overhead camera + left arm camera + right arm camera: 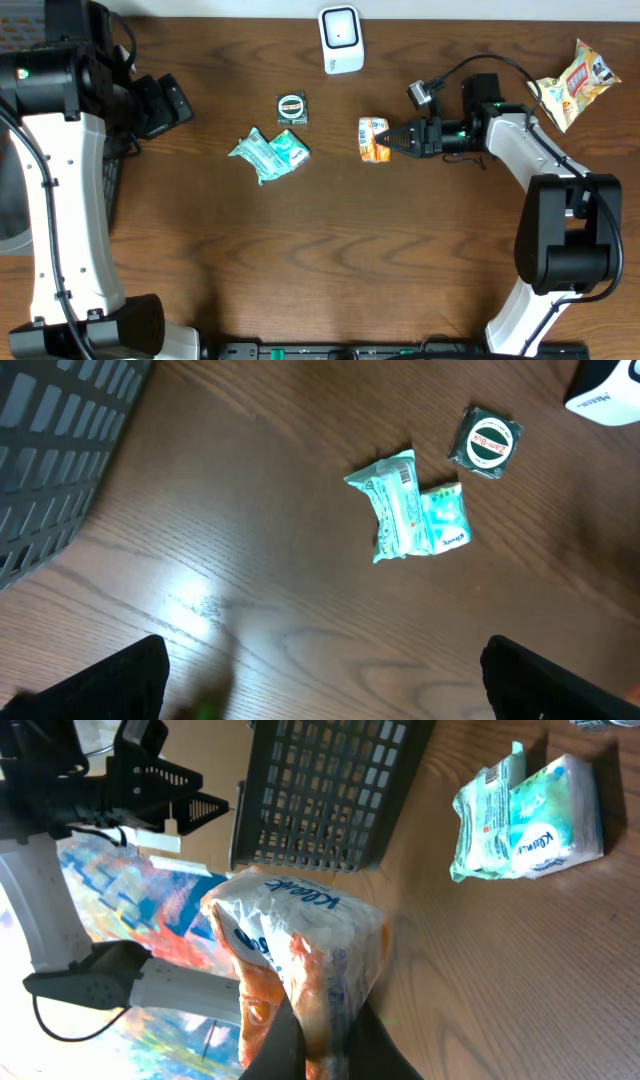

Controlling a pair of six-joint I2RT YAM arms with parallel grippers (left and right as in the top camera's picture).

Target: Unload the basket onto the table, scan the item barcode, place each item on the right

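Observation:
My right gripper [392, 139] is shut on an orange and white Kleenex tissue pack [373, 139], pinching its sealed end a little right of the table's middle. In the right wrist view the pack [300, 950] stands up between the fingers [325, 1045], and no barcode shows on it. The white scanner [341, 40] stands at the back edge, up and left of the pack. At the far left my left gripper [178, 104] is open with only bare table between its fingers [325, 675].
A green tissue pack [270, 152] with a barcode label [405, 476] lies left of centre, and a small square box [291, 108] sits behind it. A snack bag [575, 82] lies at the back right. A dark mesh basket [50, 450] stands at the left edge.

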